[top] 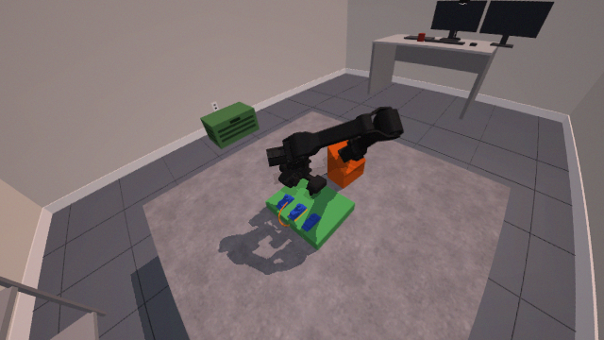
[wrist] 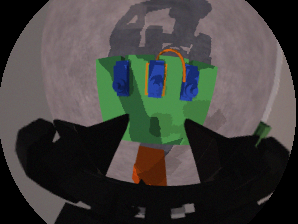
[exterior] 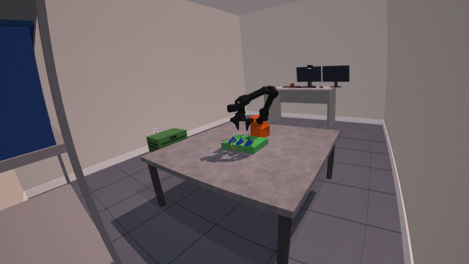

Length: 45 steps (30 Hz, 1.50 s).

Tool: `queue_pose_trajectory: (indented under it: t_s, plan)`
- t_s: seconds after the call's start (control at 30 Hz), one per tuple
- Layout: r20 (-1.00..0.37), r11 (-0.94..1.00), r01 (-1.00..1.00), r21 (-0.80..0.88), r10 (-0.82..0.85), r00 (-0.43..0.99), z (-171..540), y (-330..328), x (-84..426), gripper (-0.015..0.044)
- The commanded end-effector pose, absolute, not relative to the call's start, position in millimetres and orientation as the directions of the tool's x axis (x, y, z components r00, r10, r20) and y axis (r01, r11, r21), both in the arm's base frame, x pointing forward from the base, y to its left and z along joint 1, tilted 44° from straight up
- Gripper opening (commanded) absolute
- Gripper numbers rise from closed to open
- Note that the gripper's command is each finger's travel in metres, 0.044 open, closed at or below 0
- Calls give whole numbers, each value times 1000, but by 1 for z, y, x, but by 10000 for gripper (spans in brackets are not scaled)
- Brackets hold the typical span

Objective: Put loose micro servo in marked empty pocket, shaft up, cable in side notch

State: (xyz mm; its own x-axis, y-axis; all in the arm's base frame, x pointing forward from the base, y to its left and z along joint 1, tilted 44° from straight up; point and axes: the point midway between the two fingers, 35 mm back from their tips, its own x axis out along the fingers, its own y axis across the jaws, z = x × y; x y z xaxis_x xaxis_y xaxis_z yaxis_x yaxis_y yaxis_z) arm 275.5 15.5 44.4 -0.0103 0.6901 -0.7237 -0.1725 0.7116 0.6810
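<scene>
The micro servo [top: 297, 211] [exterior: 240, 141] [wrist: 156, 80], blue, sits in the middle pocket of the green deck [top: 341, 207] [exterior: 261, 142] [wrist: 111, 103], between orange-yellow marking strips. Its round output-shaft side faces up. Whether both ears are flat is too small to tell. An orange cable [top: 279, 218] [exterior: 231, 145] [wrist: 171, 50] leaves its outer end and loops over the deck edge toward the neighbouring servo; the side notch is not clearly visible. My gripper [exterior: 242, 129] [wrist: 157, 119] is open and empty, above the deck and back from the servo, toward the arm's base.
Two other blue servos stand in the deck, one [top: 285, 201] [wrist: 190, 84] on the cable-loop side and one [top: 310, 222] [wrist: 121, 78] on the other. An orange block [top: 343, 172] [exterior: 259, 129] [wrist: 151, 162] is behind the deck by the arm's base.
</scene>
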Motion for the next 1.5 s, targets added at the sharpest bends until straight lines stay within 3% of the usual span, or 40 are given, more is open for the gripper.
queue_pose_trajectory:
  t_s: [0.0,0.43,1.47]
  plan:
    - [-721,708,-170,685,693,-20,55,0,234,440]
    - [-720,708,-166,686,694,-10,88,-31,234,440]
    - [-720,708,-166,686,694,-10,88,-31,234,440]
